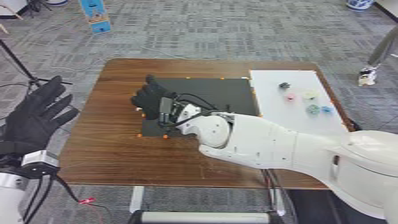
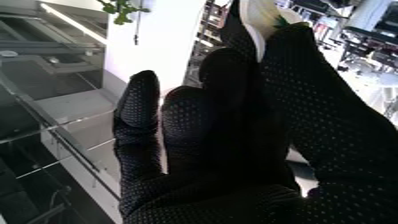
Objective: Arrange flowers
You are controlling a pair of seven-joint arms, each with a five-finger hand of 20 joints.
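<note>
White flower (image 2: pixel 258 22): smooth, curved petals with a bit of green beside them, at the top of the right wrist view, gripped in the robot's right hand (image 1: pixel 152 98), thumb and finger pinching it between ribbed, dotted black fabric. In the head view that hand lies over the left edge of the matte black mat (image 1: pixel 229 90), left of the frame's middle.

Five small, rounded, ruffled heads sit on the smooth white sheet (image 1: pixel 275 77) at right of the frame: a dark one (image 1: pixel 284 85) uppermost, a pink one (image 1: pixel 290 98) and a cream one (image 1: pixel 310 94) below it, then a green one (image 1: pixel 313 109) and a blue one (image 1: pixel 327 109) side by side.

The left hand (image 1: pixel 37 117) is open, fingers spread, off the left edge of the grained brown table (image 1: pixel 111 125). A broad band of wood runs between that edge and the mat, wider towards the lower left; the strip above the mat is narrow. Mat and sheet lie close together, and the glossy white right arm (image 1: pixel 284 145) crosses over the table's lower right.
</note>
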